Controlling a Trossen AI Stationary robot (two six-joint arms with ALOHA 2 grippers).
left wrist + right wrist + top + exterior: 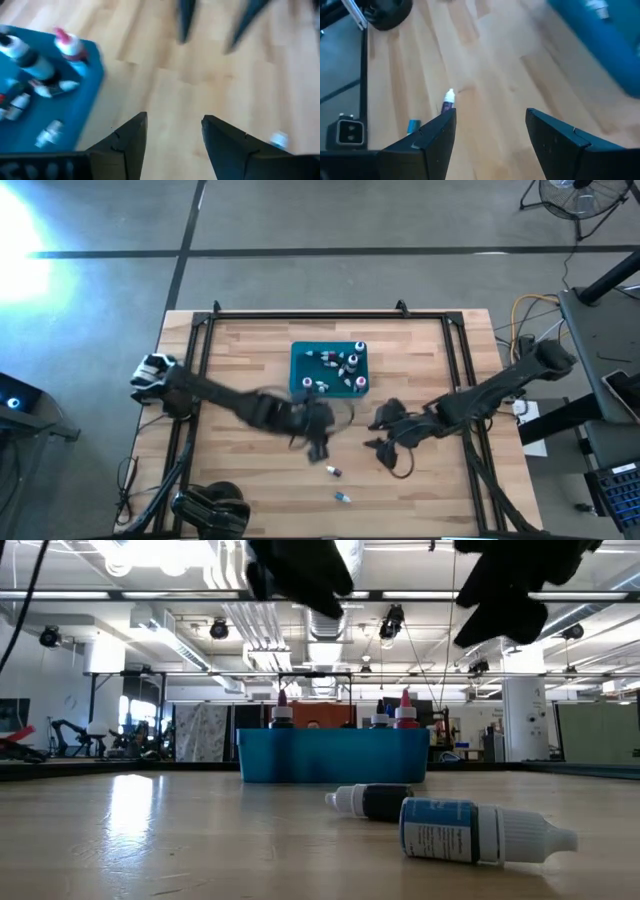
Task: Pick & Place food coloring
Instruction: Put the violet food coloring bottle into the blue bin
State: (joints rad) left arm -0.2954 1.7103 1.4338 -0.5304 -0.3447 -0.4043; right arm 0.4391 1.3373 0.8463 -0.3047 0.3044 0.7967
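A teal bin stands mid-table with several food coloring bottles in it, some upright, some lying. Two more bottles lie on their sides on the wood nearer the table's near edge: a dark one and a blue one. My left gripper hovers open just near of the middle of the bin's near edge, with nothing between its fingers. My right gripper hangs open to the right of it, above the bare wood, with the two loose bottles ahead of its fingers.
Black rails run along the table's left, right and far sides. A dark round object sits at the near left corner. Bare wood lies around the two loose bottles.
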